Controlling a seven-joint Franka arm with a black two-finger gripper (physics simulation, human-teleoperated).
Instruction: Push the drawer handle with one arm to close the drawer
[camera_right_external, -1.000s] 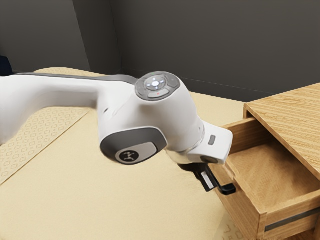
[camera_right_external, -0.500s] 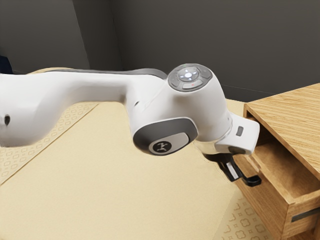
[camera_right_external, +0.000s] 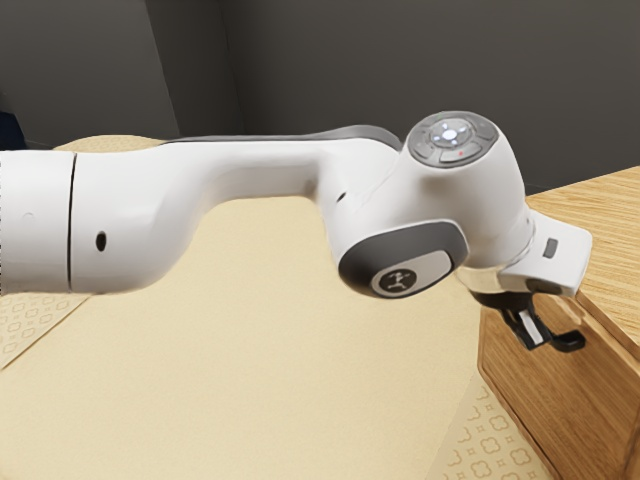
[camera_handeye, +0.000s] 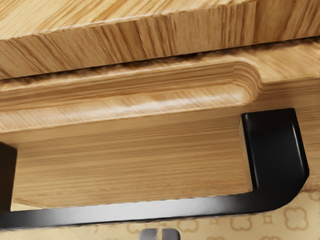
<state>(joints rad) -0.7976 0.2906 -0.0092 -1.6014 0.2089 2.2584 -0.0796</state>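
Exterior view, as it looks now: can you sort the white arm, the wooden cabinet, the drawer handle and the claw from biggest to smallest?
1. White arm
2. Wooden cabinet, the part that shows
3. Drawer handle and claw: too alike in size to rank

Open room runs between the black handle (camera_handeye: 150, 211) and the drawer front (camera_handeye: 130, 160), blocked at both ends by the handle's posts (camera_handeye: 275, 150); along the cabinet top's front edge (camera_handeye: 150, 42) lies only a thin gap
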